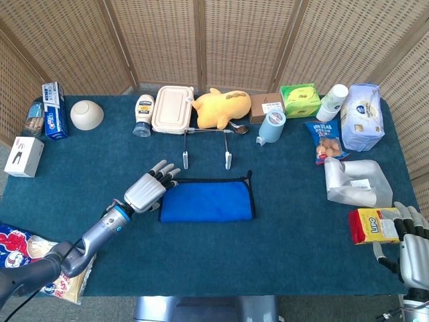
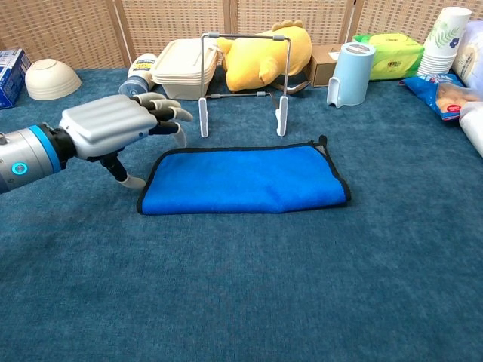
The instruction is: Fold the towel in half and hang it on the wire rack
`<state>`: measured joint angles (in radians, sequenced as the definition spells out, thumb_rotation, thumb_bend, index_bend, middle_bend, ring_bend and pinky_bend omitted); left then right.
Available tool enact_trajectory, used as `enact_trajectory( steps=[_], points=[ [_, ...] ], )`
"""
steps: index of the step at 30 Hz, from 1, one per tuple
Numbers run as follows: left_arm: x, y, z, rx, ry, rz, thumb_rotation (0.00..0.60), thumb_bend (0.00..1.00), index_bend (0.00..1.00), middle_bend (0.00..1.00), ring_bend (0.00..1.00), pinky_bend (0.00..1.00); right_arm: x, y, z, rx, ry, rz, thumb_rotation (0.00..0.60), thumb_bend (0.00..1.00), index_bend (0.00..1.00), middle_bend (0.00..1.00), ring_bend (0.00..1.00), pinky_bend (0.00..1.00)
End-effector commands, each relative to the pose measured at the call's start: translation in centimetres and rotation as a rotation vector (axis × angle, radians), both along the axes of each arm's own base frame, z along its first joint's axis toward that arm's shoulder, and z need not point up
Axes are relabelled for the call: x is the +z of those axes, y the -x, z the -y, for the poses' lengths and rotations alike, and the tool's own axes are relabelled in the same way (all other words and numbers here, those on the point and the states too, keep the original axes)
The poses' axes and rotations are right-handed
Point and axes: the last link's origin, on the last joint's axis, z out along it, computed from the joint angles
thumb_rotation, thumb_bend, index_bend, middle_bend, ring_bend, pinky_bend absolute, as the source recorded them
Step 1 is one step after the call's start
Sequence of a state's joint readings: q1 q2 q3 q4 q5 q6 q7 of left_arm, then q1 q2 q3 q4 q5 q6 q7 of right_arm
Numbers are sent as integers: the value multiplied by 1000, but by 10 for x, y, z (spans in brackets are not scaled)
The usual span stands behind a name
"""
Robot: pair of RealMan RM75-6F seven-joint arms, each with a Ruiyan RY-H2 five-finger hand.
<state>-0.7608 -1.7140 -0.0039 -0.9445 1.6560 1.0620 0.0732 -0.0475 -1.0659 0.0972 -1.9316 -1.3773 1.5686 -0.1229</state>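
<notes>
— Head view: where is the towel?

— It lies folded flat on the blue surface, just in front of the wire rack. The left hand is at its left edge, fingers spread, holding nothing. The right hand is well apart to the right of the towel, fingers apart, empty.

— And the chest view?

— The left hand hovers at the towel's left edge; the wire rack stands upright behind the towel.

Yellow plush toy beside lunchbox

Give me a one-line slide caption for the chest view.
Open left hand hovers beside the folded blue towel, wire rack standing just behind it.
</notes>
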Motion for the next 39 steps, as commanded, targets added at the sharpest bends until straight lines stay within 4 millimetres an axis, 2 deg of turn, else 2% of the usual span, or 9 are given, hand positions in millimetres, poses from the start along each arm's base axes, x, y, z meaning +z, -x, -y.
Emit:
enact_trajectory(
  steps=[1, 21, 39],
  points=[
    [-7, -1, 0, -14, 13, -11, 600, 248, 268, 96, 0, 0, 1, 0, 0, -5, 3, -2, 600, 349, 225, 110, 0, 0],
    [-16, -11, -3, 4, -2, 94, 600, 247, 278, 110, 0, 0, 0, -1, 2, -15, 5, -6, 600, 347, 220, 110, 0, 0],
    [-25, -19, -6, 17, 38, 155, 600, 300, 391, 164, 0, 0, -1, -2, 2, -21, 7, -9, 600, 347, 215, 110, 0, 0]
  ],
)
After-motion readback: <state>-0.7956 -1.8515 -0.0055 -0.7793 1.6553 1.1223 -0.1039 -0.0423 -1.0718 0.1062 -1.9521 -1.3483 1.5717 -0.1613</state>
